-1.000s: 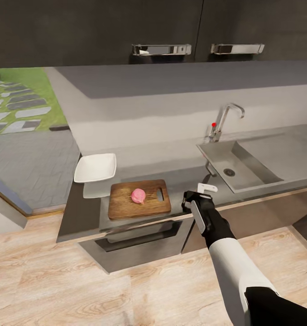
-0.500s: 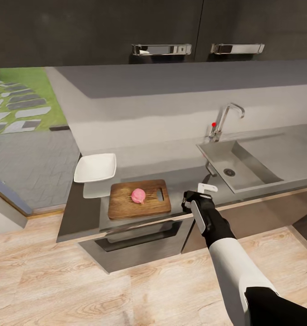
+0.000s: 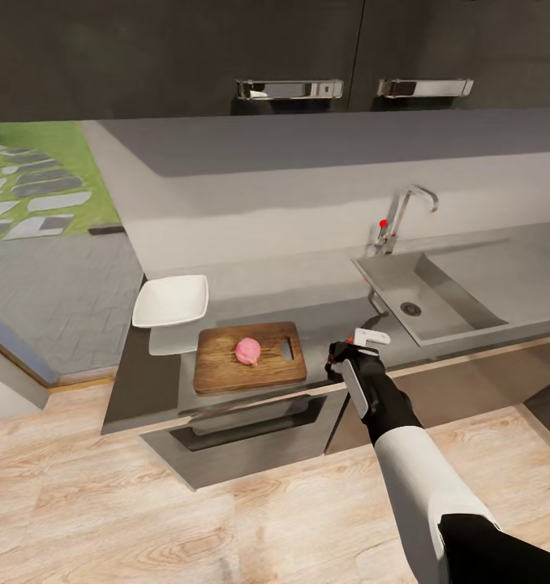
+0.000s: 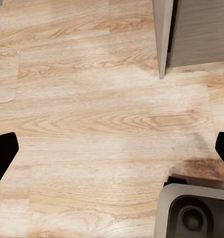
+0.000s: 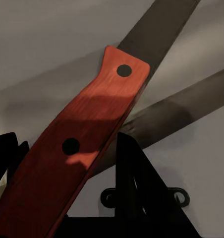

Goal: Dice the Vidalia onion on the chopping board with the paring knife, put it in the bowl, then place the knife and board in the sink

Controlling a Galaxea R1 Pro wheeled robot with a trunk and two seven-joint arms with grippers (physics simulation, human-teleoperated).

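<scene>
Right gripper (image 3: 358,347) has stayed in place versus a second ago; the knife's red handle now shows at its fingers. Knife (image 5: 82,144) handle lies between the fingers, blade just above the countertop (image 3: 324,320).

Right pincer (image 3: 358,347) clamped on knife handle; left pincer (image 4: 112,148) spread.

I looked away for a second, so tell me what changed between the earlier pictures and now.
Very little. The right tool has stayed still by the sink's front corner, with the paring knife between its fingers. The Vidalia onion stayed on the chopping board, and the bowl stayed put.
</scene>
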